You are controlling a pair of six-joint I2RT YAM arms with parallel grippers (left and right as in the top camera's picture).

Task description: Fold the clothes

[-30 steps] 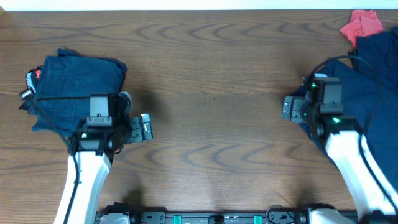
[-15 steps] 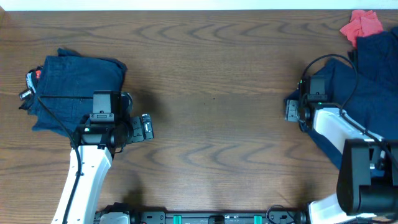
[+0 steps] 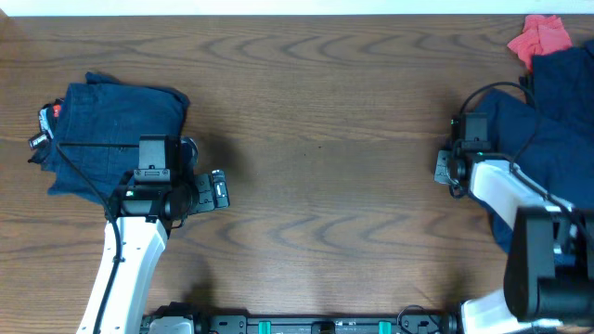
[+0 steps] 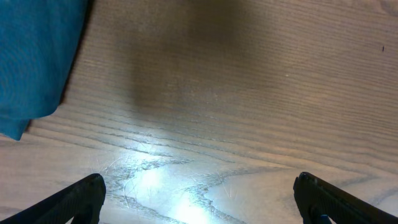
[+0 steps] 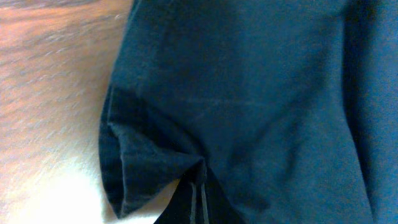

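Overhead, we are seeing one folded garment (image 3: 116,125) lying at the bench's (image 3: 316,111) left end beside the left tool (image 3: 215,190), and the right tool (image 3: 447,169) meeting the unfolded garment (image 3: 557,139) at the right. The left wrist view is showing the left tool (image 4: 199,199) spread wide over bare wood. Only the right wrist view is showing the right tool (image 5: 196,198) pinching a bunched edge, so we are judging that the next step, dragging this piece to mid-bench, is calling for a firm hold.

Left arm (image 3: 125,250) reaches over the desk's (image 3: 316,139) left side, left gripper (image 4: 199,202) spread wide. Right arm (image 3: 501,190) bends over the desk's right side — right gripper (image 5: 196,199) pinched together on clothes (image 5: 249,93).
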